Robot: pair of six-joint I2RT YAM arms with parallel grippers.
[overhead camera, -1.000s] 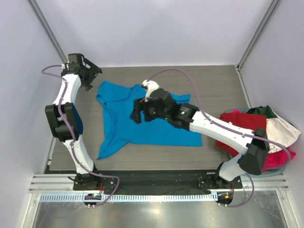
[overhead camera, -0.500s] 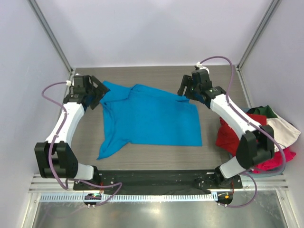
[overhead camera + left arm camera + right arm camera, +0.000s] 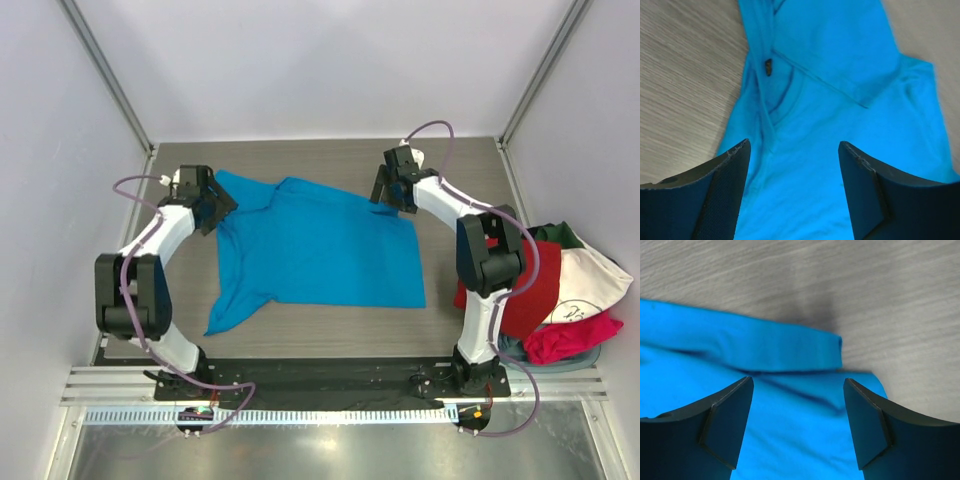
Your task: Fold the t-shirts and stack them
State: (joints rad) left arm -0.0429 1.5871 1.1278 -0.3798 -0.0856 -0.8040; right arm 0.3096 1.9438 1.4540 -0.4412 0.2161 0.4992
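A bright blue cloth t-shirt [image 3: 315, 250] lies spread across the middle of a grey wood-grain table [image 3: 460, 170]. It is mostly flat but rumpled, with one sleeve trailing toward the near left and its far edge running from the left arm's end to the right arm's end. In the left wrist view its curved neck opening [image 3: 782, 97] shows, with a small dark label [image 3: 768, 66] sewn inside and creased folds running away from it. The left gripper [image 3: 205, 200] sits at the shirt's far left corner; its two dark fingers stand apart over the blue cloth and nothing is pinched between them [image 3: 792, 150]. The right gripper [image 3: 390, 190] is at the shirt's far right corner, also with its jaws spread and empty [image 3: 797, 385]. From its wrist camera a folded blue band ends in a corner just ahead of the fingers, with bare table beyond. Well apart from the blue shirt, at the right edge of the table, the other shirts lie in a loose heap: a red shirt [image 3: 510, 290] nearest the middle, a dark green shirt [image 3: 565, 235] at the far side, a white shirt with a small print [image 3: 590, 280] on top, and a magenta-pink shirt [image 3: 560, 335] at the near side.
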